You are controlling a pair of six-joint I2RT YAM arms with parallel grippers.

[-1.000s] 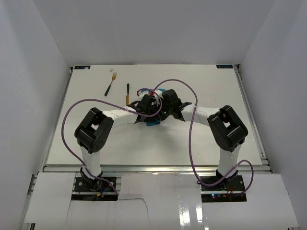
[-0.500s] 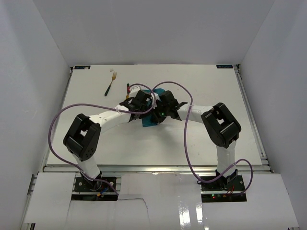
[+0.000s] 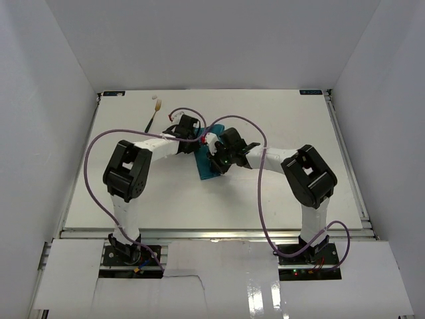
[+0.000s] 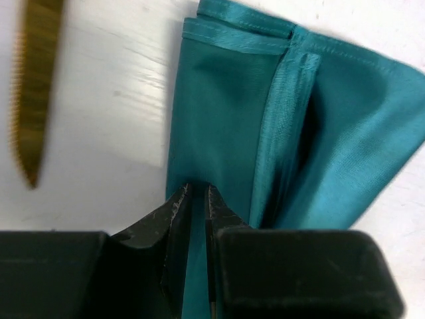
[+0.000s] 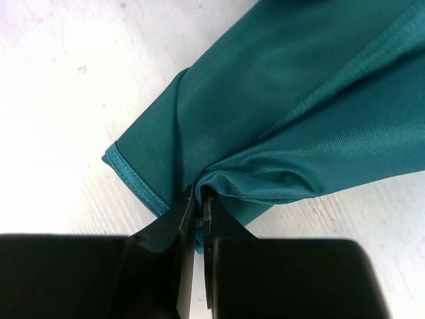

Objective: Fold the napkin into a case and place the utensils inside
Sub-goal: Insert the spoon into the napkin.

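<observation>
White table [image 3: 299, 193] inside white walls. From above, both arms meet over the folded napkin [image 3: 206, 166] mid-table, with the fork [image 3: 153, 116] at back left. Only the left wrist view shows the knife [image 4: 32, 86] beside the cloth. The left gripper [image 4: 197, 196] stands narrow at the napkin's edge, grip unclear. The right gripper [image 5: 197, 194] pinches a puckered fold.

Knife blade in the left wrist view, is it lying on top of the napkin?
No, the knife blade lies on the bare table beside the napkin, with white surface showing between them.
</observation>
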